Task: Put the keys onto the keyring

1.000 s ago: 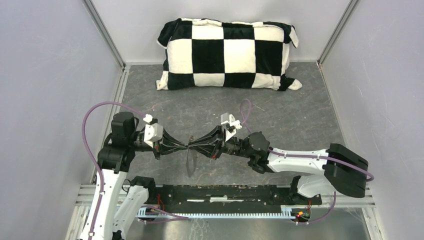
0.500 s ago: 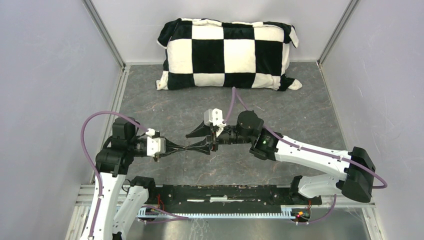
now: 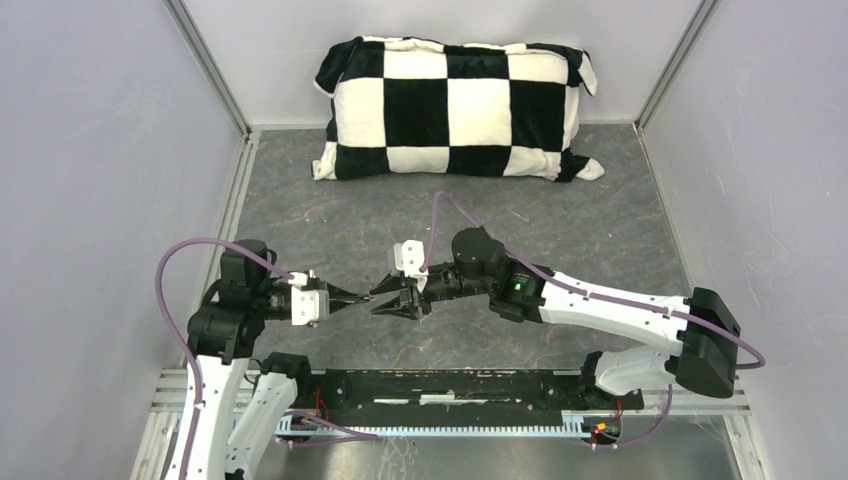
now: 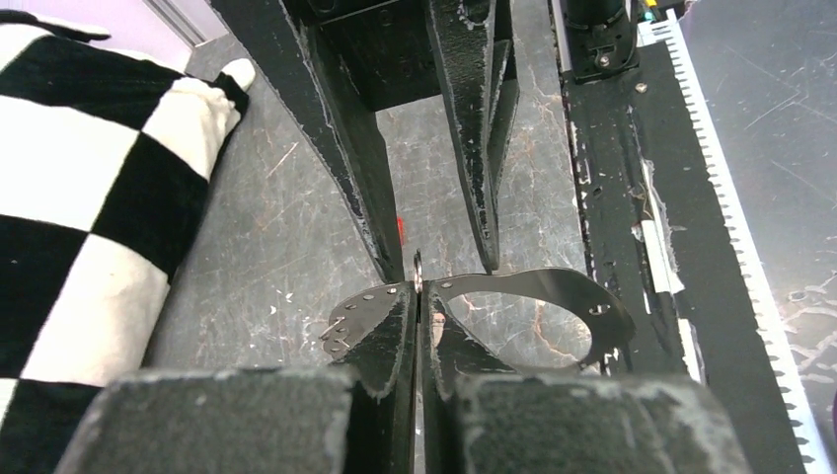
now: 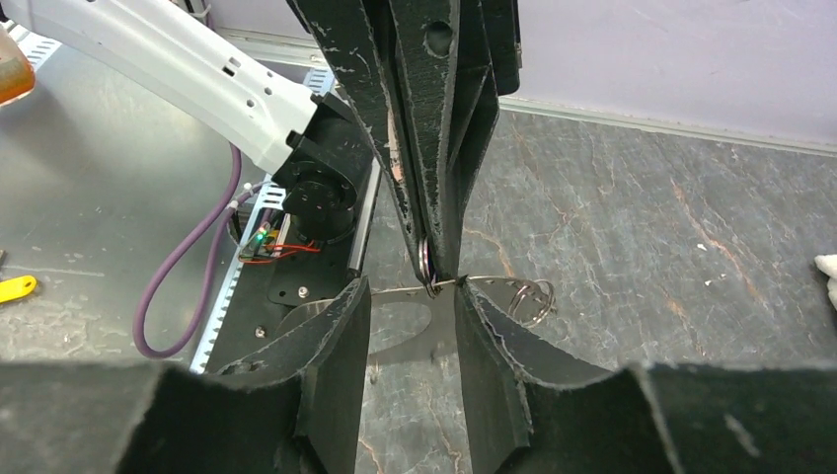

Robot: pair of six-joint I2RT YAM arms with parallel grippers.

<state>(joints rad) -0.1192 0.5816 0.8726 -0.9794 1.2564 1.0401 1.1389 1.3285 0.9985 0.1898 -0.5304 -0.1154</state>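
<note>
Base rail: a black rail (image 3: 450, 385) is running across the bottom of the overhead view, with both arms rising from it.
Left arm: the white-and-black left arm (image 3: 215, 340) is standing at lower left and reaching right toward the middle of the frame.
Right arm: the right arm (image 3: 620, 318) is stretching from lower right leftward across the centre.
Left gripper: the left gripper (image 4: 418, 331) is pressing its two black fingers flat together and pinching the keyring at their tips.
Keyring: the keyring (image 4: 533, 280), a grey metal loop, is hanging off the table at the centre of the overhead view. In the left wrist view it is curving out to both sides of the closed fingertips. In the right wrist view it is showing as a flat loop with an open middle.
Small metal ring: a small metal ring (image 5: 424, 263) is sitting right at the left fingertips, and more small rings (image 5: 533, 296) are hanging along the loop to its right.
Right gripper: the right gripper (image 5: 410, 296) is standing open, tip to tip with the left one. Its fingers are flanking the left fingertips and gripping nothing that can be made out.
Red speck: a tiny red speck (image 4: 400, 229) is showing beside one right finger. It is too small to tell whether it is a key.
Table: the grey stone-patterned table (image 3: 600, 220) is spreading behind the grippers.
Pillow: a black-and-white checkered pillow (image 3: 455, 105) is lying at the top centre, against the back wall.
</note>
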